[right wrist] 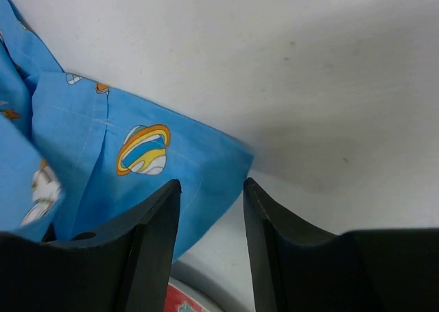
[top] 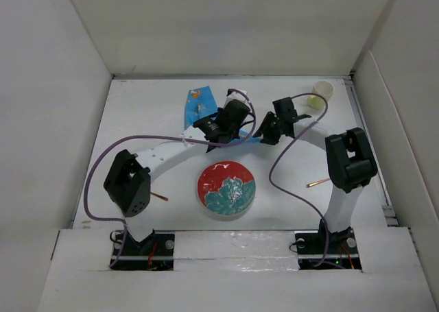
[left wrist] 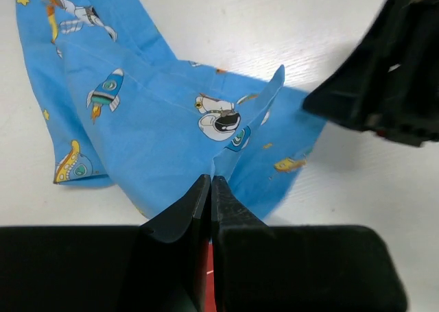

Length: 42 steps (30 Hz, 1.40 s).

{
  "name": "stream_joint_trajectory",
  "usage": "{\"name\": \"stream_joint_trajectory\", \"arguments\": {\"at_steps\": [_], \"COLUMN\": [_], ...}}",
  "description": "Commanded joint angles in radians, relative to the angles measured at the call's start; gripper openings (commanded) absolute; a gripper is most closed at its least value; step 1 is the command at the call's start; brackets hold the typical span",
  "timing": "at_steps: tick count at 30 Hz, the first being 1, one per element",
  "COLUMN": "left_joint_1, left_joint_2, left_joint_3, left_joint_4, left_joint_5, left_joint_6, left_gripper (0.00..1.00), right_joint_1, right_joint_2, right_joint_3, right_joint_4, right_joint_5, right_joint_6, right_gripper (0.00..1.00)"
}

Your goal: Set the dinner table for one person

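Observation:
The blue space-print placemat (top: 197,103) lies crumpled at the back middle of the white dinner table (top: 147,116). My left gripper (top: 221,138) is shut on a raised fold of the placemat (left wrist: 171,134), pinched at the fingertips (left wrist: 211,180). My right gripper (top: 265,134) is open just to its right, and its jaws straddle a corner of the placemat (right wrist: 144,154) without closing on it (right wrist: 211,188). The red and teal plate (top: 227,187) sits at the front middle, near both grippers.
A pale cup (top: 322,92) stands at the back right corner. A copper-coloured utensil (top: 317,183) lies right of the plate and another (top: 159,197) lies to its left. White walls enclose the table. The plate's rim shows in the right wrist view (right wrist: 199,284).

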<state>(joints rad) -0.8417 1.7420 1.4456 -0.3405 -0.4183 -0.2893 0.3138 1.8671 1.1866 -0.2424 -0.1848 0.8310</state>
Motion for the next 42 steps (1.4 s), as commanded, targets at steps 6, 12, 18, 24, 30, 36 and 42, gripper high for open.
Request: {"name": "stream_joint_trajectory", "arguments": {"at_steps": [6, 12, 18, 24, 30, 36, 42], "left_joint_1": [-0.001, 0.0, 0.0, 0.075, 0.249, 0.316, 0.354], "left_joint_2": [-0.13, -0.191, -0.314, -0.368, -0.258, 0.052, -0.121], "left_joint_3": [-0.123, -0.214, -0.399, -0.456, -0.121, 0.837, 0.836], "left_joint_4": [0.098, 0.077, 0.09, 0.185, 0.227, 0.074, 0.367], "left_joint_5": [-0.027, -0.068, -0.062, 0.048, 0.145, 0.255, 0.302], "left_joint_6": [-0.146, -0.241, -0.409, -0.383, -0.234, -0.156, -0.237], "left_gripper": [0.0, 0.0, 0.0, 0.0, 0.0, 0.0, 0.0], "right_joint_1": [0.093, 0.113, 0.131, 0.142, 0.142, 0.142, 0.131], "right_joint_2": [0.082, 0.051, 0.095, 0.074, -0.011, 0.014, -0.077], "right_joint_3": [0.137, 0.108, 0.093, 0.12, 0.485, 1.119, 1.31], "right_joint_4": [-0.182, -0.203, -0.181, -0.115, -0.121, -0.212, -0.161], "right_joint_5": [0.22, 0.265, 0.193, 0.058, 0.008, 0.028, -0.005], "right_joint_6": [-0.03, -0.007, -0.017, -0.024, -0.021, -0.015, -0.007], "right_gripper": [0.49, 0.59, 0.22, 0.0, 0.0, 0.0, 0.0]}}
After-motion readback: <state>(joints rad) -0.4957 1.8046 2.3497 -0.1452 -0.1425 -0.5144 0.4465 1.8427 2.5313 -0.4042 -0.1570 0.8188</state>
